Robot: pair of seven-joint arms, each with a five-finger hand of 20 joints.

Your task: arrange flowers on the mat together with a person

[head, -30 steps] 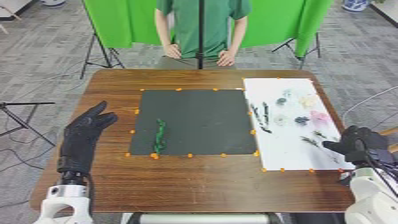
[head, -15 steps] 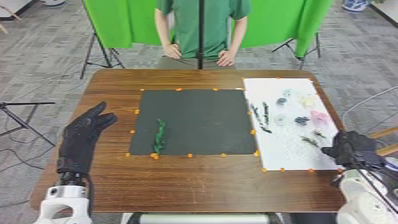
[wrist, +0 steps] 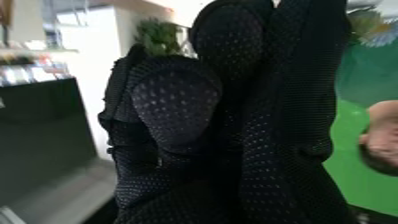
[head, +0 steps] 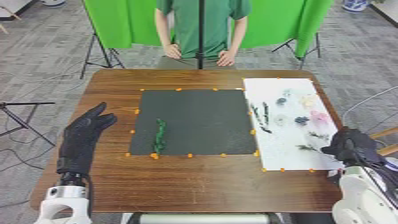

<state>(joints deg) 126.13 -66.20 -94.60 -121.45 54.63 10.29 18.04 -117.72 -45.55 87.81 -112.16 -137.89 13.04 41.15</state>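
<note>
Stage of work, as I judge it: early, one green stem (head: 160,135) laid on the dark mat (head: 200,115), along its left part, roughly upright as the head view shows it. Step in hand: fetching a further piece for the arrangement.

Supply, on the white sheet (head: 284,160) to the right of the mat: pink flower (head: 320,117), dark blue flower (head: 302,120) beside it, pale blossom (head: 280,120), two slender dark stems (head: 266,113) near the mat's side, and two small sprigs (head: 306,147) nearer my end of the tabletop (head: 195,180).

My right hand (head: 354,142) is at the sheet's right edge, close to the sprigs. Wrist view: fingers curled in toward the thumb, with no clamped item that I can make out. Green foliage (wrist: 158,37) appears past the glove; I cannot tell how far off it lies. Left hand (head: 84,130) is left of the mat, fingers straight, thumb apart, presumably waiting.

Next move, my estimate: lift one piece with the right hand, likely a near sprig, carry to the mat beside the green stem. Risk: thin stems lie flat and may slide or slip between gloved fingers; a low sweep could disturb neighbouring blossoms.
</note>
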